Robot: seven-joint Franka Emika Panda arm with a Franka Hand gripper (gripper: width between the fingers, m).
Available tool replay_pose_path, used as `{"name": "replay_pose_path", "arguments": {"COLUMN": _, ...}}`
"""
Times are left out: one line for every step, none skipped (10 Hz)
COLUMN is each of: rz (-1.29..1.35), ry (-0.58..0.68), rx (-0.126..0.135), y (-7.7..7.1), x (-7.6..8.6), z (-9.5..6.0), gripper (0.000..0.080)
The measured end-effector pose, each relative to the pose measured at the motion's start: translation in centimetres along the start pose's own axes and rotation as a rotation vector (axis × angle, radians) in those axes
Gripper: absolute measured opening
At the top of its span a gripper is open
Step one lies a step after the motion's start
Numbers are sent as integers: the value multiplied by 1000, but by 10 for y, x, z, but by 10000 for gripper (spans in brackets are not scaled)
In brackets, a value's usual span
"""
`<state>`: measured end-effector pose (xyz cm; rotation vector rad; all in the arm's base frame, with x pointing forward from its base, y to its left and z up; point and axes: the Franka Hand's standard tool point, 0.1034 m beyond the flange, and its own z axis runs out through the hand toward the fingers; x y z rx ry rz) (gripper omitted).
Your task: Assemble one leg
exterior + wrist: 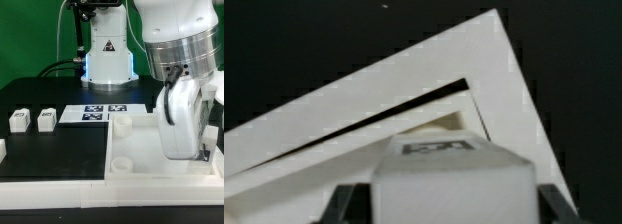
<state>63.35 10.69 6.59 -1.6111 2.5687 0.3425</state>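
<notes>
My gripper hangs low over the right part of the large white panel. In the wrist view the gripper is shut on a white leg. The leg's black-and-white tag faces the camera and a dark finger presses on each side. Beyond the held leg, a corner of the panel shows against the black table. In the exterior view the hand hides part of the held leg. Two more legs stand on the table at the exterior view's left.
The marker board lies behind the panel. Round sockets sit at the panel's left corners. Part of another white piece shows at the exterior view's left edge. The robot base stands at the back.
</notes>
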Motion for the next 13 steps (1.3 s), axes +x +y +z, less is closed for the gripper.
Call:
{"name": "replay_pose_path", "arguments": {"rz": -5, "ry": 0, "rx": -1, "y": 0, "x": 0, "z": 1, "gripper": 294}}
{"name": "replay_pose_path", "arguments": {"rz": -5, "ry": 2, "rx": -4, "y": 1, "x": 0, "z": 2, "gripper": 404}}
{"name": "replay_pose_path", "arguments": {"rz": -5, "ry": 2, "rx": -4, "y": 1, "x": 0, "z": 2, "gripper": 538}}
{"name": "replay_pose_path", "arguments": {"rz": -8, "ry": 2, "rx": -5, "y": 2, "x": -1, "z": 3, "gripper": 538}}
{"name": "replay_pose_path", "arguments": {"rz": -22, "ry": 3, "rx": -9, "y": 9, "x": -4, "z": 2, "gripper": 627}}
{"name": "replay_pose_path", "arguments": {"rz": -39, "ry": 1, "rx": -10, "y": 18, "x": -7, "z": -5, "gripper": 642}}
{"name": "replay_pose_path", "arguments": {"rz": -48, "ry": -4, "rx": -9, "y": 26, "x": -10, "z": -15, "gripper": 642}}
{"name": "replay_pose_path", "arguments": {"rz": -61, "ry": -9, "rx": -17, "y": 36, "x": -17, "z": -26, "gripper": 648}}
{"name": "replay_pose_path", "arguments": {"rz": -73, "ry": -11, "rx": -26, "y": 39, "x": -20, "z": -31, "gripper": 649}}
{"name": "replay_pose_path", "arguments": {"rz": -70, "ry": -7, "rx": -27, "y": 38, "x": -17, "z": -27, "gripper": 649}}
{"name": "replay_pose_path", "arguments": {"rz": -71, "ry": -6, "rx": -28, "y": 39, "x": -17, "z": -26, "gripper": 649}}
{"name": "replay_pose_path", "arguments": {"rz": -71, "ry": -6, "rx": -28, "y": 39, "x": -18, "z": -26, "gripper": 649}}
{"name": "replay_pose_path", "arguments": {"rz": -71, "ry": -5, "rx": -29, "y": 39, "x": -18, "z": -25, "gripper": 649}}
